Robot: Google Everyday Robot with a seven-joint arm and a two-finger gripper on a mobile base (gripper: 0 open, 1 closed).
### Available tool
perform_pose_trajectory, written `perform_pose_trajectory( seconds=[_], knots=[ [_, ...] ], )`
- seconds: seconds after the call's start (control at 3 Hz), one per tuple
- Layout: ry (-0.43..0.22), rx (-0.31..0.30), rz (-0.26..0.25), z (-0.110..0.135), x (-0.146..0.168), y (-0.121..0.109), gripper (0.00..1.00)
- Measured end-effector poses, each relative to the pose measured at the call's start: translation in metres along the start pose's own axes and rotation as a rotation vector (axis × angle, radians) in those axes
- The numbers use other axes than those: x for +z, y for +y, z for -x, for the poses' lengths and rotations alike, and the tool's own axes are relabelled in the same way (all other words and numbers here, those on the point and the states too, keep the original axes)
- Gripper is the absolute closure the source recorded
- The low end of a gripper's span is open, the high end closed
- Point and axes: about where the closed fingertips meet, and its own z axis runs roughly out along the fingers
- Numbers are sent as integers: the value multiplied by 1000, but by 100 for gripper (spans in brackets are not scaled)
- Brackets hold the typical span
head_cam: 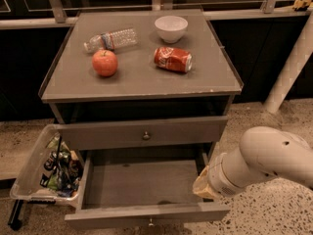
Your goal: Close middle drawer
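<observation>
The middle drawer [142, 182] is pulled far out at the bottom of the grey cabinet. It is shallow and shows nothing inside, and its front panel [146, 213] with a small brass knob [150, 223] lies at the lower edge of the view. Above it, the taller-fronted drawer [142, 131] with its own knob stands slightly out. My white arm [264, 160] reaches in from the right. My gripper [199, 186] is at the arm's yellowish tip, by the drawer's right wall near its front corner.
On the cabinet top [142, 82] lie a red apple [104, 62], a clear plastic bottle [111, 39], a white bowl [171, 28] and a red can [172, 59] on its side. A clear bin [36, 168] of items hangs at the cabinet's left. A white post [291, 62] stands at the right.
</observation>
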Motion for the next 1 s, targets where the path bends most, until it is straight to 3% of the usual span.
perform_pose_trajectory(
  seconds=[0.33, 0.67, 1.0],
  knots=[
    [-39, 0, -12, -4, 5, 7, 100],
    [-139, 24, -48, -21, 29, 15, 100],
    [-212, 61, -114, -49, 62, 13, 100]
  ],
)
